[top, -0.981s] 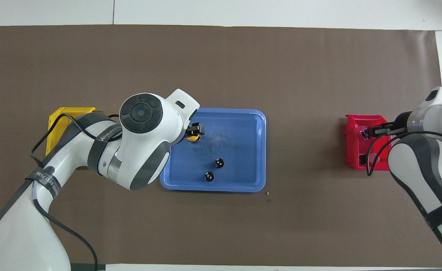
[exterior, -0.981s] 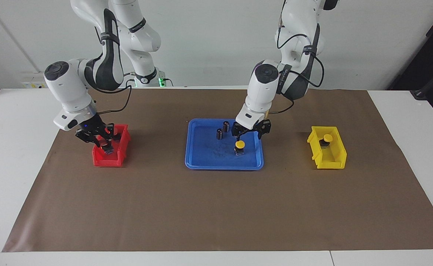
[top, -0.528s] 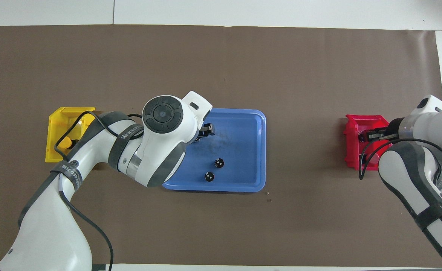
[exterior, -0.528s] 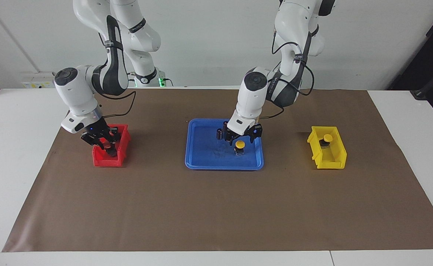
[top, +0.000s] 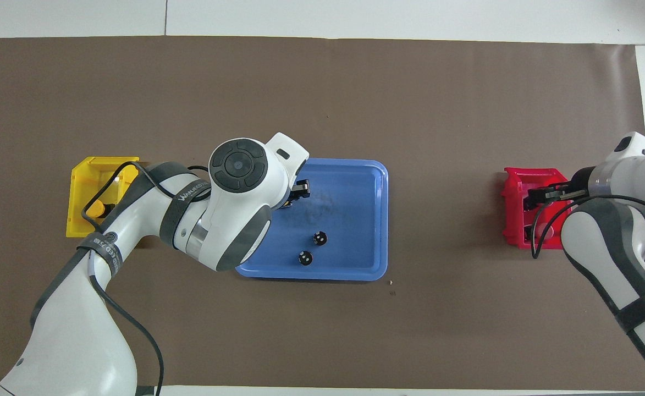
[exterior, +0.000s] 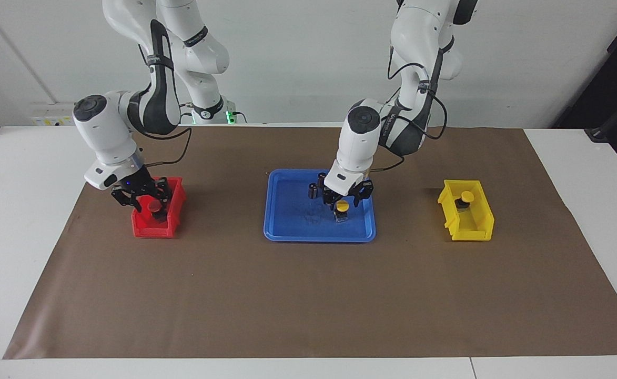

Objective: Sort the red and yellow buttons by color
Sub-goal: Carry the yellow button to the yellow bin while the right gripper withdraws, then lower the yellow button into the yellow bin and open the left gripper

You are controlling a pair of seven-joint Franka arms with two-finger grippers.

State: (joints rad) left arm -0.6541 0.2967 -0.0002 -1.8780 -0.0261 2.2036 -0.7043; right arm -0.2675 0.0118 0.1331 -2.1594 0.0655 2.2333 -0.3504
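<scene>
Yellow mushroom-cap push-button [exterior: 342, 206] in blue plastic tray [exterior: 287, 231] sits between spread left hand [exterior: 343, 201] fingers: lower squarely, pinch blocky base. Right hand [exterior: 148, 202] over red bin [exterior: 176, 197], grip unclear.

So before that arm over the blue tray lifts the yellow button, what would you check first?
1. Left gripper down at the yellow button in the blue tray: ok.
2. Grip closed on the button: not yet.
3. The two dark cylinders stand apart from the button, nearer the robots: ok.
4. Yellow bin has room beside the yellow button already in it: ok.
5. Right gripper is busy at the red bin, away from the lift path: ok.
6. Red button at that gripper is in the red bin: ok.
</scene>
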